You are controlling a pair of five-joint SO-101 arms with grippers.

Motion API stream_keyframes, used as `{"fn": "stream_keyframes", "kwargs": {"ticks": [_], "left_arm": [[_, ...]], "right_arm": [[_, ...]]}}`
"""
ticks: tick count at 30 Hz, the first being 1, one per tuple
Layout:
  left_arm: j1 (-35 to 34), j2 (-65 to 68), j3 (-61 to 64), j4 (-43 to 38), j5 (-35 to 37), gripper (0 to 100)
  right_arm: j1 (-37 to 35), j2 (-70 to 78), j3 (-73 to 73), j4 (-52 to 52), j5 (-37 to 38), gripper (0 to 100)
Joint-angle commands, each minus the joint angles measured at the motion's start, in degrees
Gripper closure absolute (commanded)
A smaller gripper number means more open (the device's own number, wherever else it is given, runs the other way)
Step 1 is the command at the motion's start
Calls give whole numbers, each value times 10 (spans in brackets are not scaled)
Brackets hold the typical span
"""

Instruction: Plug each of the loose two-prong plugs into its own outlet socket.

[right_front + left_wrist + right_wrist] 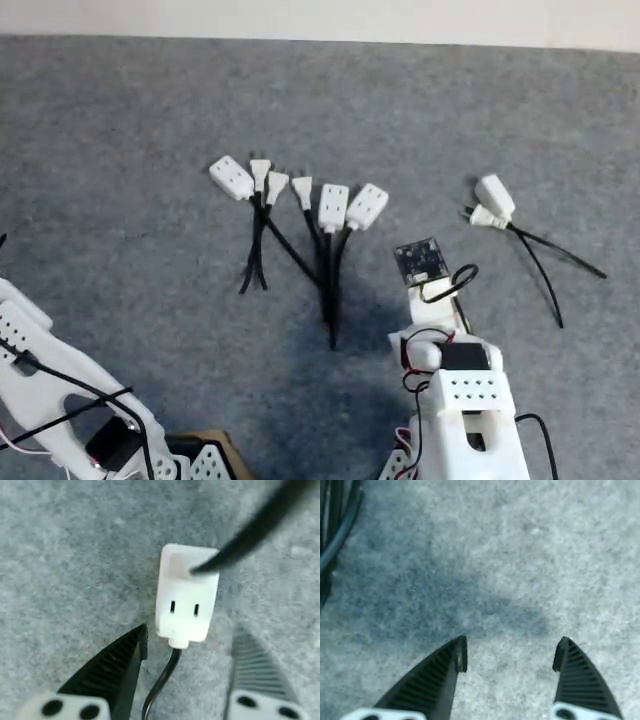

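On the grey carpet lie three white outlet sockets (231, 178), (333, 207), (366, 206) and three loose two-prong plugs (260, 172), (277, 185), (302, 190) in a row, their black cords running toward the near side. To the right, another socket (495, 195) lies beside a plug (485, 217). My left gripper (190, 635) is open, hovering over a white socket (185, 605) whose two slots face up; its near end sits between the fingertips. My right gripper (512, 642) is open over bare carpet, with nothing between its fingers.
Black cords (335, 525) run past one corner of the right wrist view. A blurred black cable (260, 525) crosses above the socket. The left arm (60, 390) stands at the near left, the right arm (465, 390) near the middle.
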Motion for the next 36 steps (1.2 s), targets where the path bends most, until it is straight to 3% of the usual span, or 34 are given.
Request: {"fn": "stream_keyframes", "kwargs": {"ticks": [1, 5, 14, 20, 25, 30, 33, 36], "left_arm": [[0, -19, -44, 35, 6, 681], [18, -59, -38, 68, 14, 681], [104, -213, 29, 76, 148, 681], [193, -451, 359, 74, 185, 681], [360, -634, 672, 66, 184, 681], [502, -691, 863, -125, 198, 681], [533, -669, 897, -247, 270, 681], [545, -613, 890, -309, 334, 681]], "right_arm": [[-6, -7, -2, -8, -4, 728], [-6, -7, -2, -8, -4, 728], [-6, -9, -2, -8, -5, 728], [-5, -10, -2, -8, -5, 728], [-3, -10, -3, -8, -5, 728], [-3, -10, -3, -8, -5, 728], [-3, -10, -2, -8, -5, 728], [-4, -10, -2, -8, -5, 728]]}}
